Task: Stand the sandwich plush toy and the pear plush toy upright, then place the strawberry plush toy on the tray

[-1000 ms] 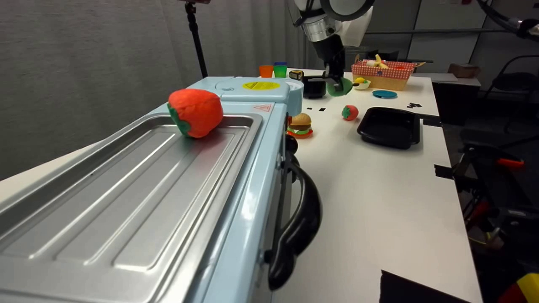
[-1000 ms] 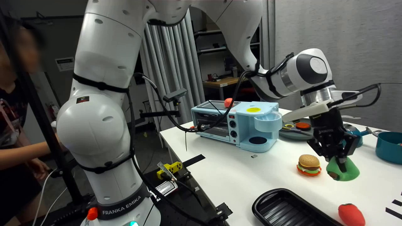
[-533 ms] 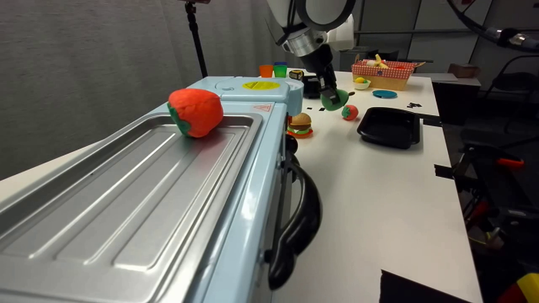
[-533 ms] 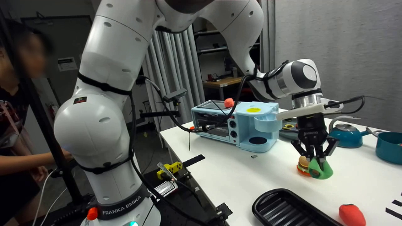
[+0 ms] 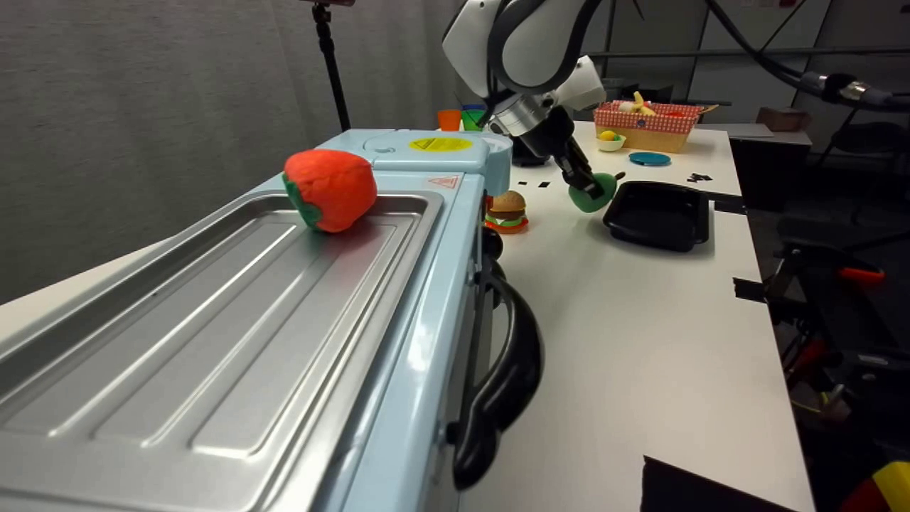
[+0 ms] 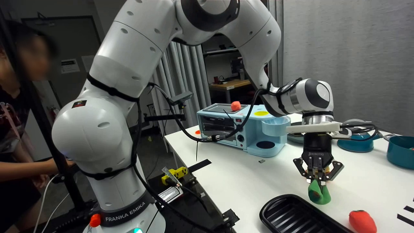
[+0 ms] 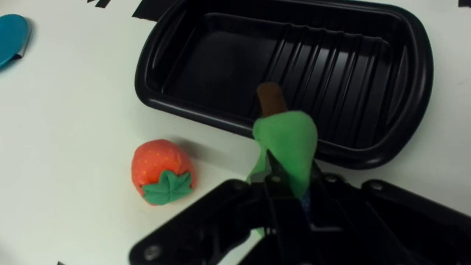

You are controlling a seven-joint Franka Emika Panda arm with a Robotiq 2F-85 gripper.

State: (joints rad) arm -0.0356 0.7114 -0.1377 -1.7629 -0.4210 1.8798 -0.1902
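Observation:
My gripper (image 5: 590,186) is shut on the green pear plush toy (image 5: 581,202), low over the table beside the tray. The pear lies on its side, its brown stem pointing toward the tray; I cannot tell whether it touches the table. The wrist view shows the pear (image 7: 290,132) between the fingers (image 7: 292,173), its top over the near rim of the black tray (image 7: 224,62). The red strawberry plush toy (image 7: 162,171) lies left of the pear; it also shows in an exterior view (image 6: 362,221). The sandwich plush toy (image 5: 507,212) stands upright, bun on top, by the oven.
A light-blue breakfast oven (image 6: 252,126) stands on the table with a larger red-orange toy (image 5: 330,190) on top. A teal pot (image 6: 401,152) and a kettle (image 6: 355,145) stand at the back. A basket (image 5: 647,139) and a blue disc (image 5: 649,159) are at the far end.
My gripper has carried the pear down and toward the tray, past the sandwich. The pear now hides the strawberry in an exterior view, and the gripper mostly hides the sandwich in an exterior view.

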